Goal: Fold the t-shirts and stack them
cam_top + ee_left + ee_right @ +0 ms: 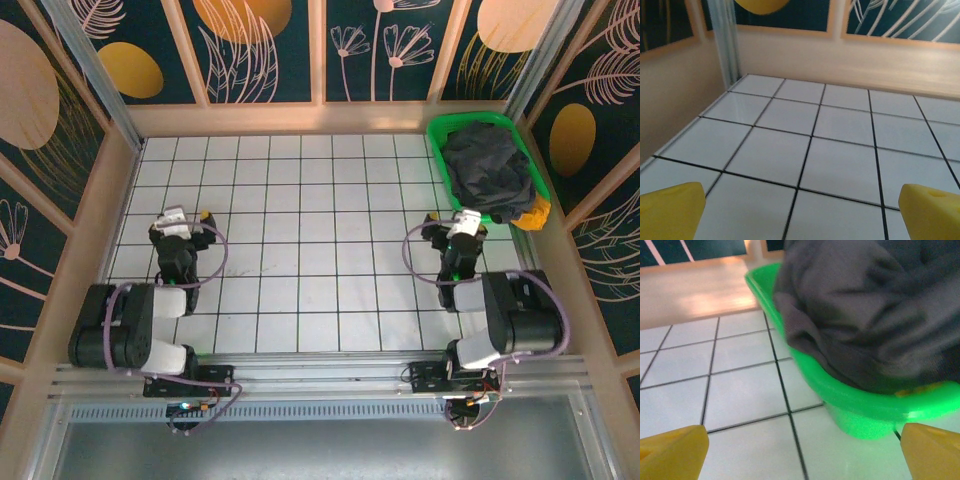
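The desk (300,200) is covered with white square tiles, separated by thin dark lines, and it shines a little under a soft, even light. Along three of its sides runs a low border (280,118) of pale beige wood. Above the border stand the wall panels (265,50), dark teal, painted with orange-gold ovals and thin pale drawings of leaves and flowers. Light wooden strips (316,50) divide the panels. In each far corner rises a grey metal post (97,70). At the near edge lies an aluminium rail (320,385), and below it a dull grey metal sheet (320,450).
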{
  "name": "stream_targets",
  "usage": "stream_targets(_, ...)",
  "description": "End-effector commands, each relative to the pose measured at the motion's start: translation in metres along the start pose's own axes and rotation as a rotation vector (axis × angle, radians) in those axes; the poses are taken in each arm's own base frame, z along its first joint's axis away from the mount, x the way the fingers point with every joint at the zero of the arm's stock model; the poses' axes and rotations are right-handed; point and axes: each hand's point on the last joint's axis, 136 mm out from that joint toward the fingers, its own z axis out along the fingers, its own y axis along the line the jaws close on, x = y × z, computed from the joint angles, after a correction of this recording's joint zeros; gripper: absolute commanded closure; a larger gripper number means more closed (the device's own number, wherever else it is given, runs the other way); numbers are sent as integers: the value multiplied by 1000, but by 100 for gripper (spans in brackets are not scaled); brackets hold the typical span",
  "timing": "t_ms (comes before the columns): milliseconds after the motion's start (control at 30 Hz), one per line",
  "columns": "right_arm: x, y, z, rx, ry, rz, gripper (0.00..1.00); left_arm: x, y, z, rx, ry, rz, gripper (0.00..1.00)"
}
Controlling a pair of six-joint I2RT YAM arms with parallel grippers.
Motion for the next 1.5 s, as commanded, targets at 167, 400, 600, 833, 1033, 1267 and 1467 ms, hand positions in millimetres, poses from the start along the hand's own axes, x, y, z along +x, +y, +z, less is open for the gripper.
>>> stream_targets(167, -190, -5, 24, 106, 77, 451, 1, -142, 32, 7, -341, -32, -470, 1)
stream_targets(400, -205, -52, 77, 310, 281, 354, 6, -190, -69, 70, 63, 167, -613, 1)
stream_targets(600, -141, -98, 117, 393, 487, 403, 5, -173, -164, 68, 301, 323, -531, 1)
stream_targets(833, -122, -72, 172, 189, 512, 396, 27, -163, -220, 37, 496, 405, -495, 15)
stream_targets(1033, -146, -71, 177, 172, 440, 436, 80, -162, -224, 24, 519, 412, -484, 26)
stream_targets(1267, -234, -68, 140, 139, 186, 489, 100, -163, -219, 21, 503, 402, -485, 31)
stream_targets(1467, -358, -38, 83, -25, -105, 497, 100, -159, -214, 25, 459, 406, -491, 31)
